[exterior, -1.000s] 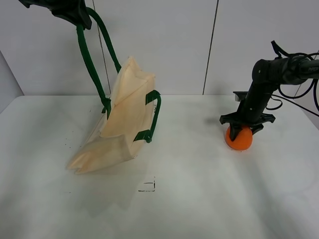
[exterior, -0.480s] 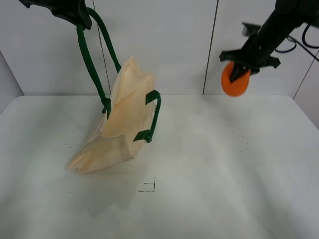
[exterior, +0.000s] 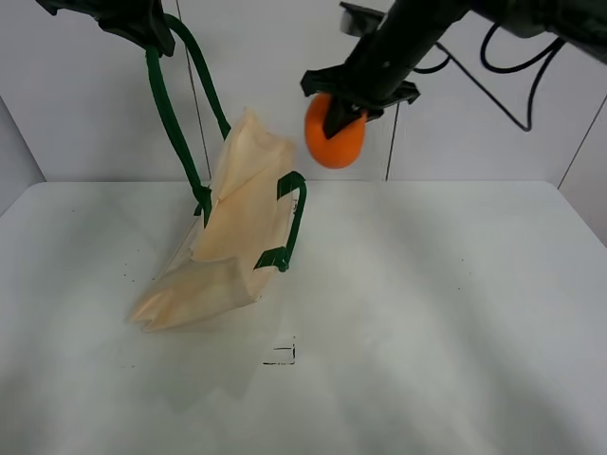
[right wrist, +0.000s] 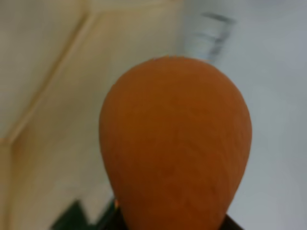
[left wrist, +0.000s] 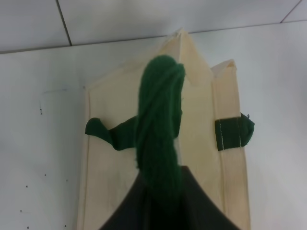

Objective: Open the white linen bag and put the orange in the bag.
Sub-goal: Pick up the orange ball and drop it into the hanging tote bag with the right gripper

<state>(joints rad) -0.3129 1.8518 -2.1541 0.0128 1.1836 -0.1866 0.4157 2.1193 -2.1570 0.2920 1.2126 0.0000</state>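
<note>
Squeezing the orange (exterior: 335, 137) tight in the right gripper (exterior: 347, 106), high up beside the white linen bag (exterior: 239, 213); pinching its green handle (exterior: 167, 118) in the left gripper (exterior: 152, 36), bag bottom on the table (exterior: 427, 313).

looks like a robotics lab bench to me: a plain white table (exterior: 427, 360) backed by white wall panels (exterior: 285, 57) with dark seams, loose black cables (exterior: 488, 62) trailing off a robot arm (exterior: 408, 38) (all very clinical), a small marker square (exterior: 281, 354) inked on the tabletop.
</note>
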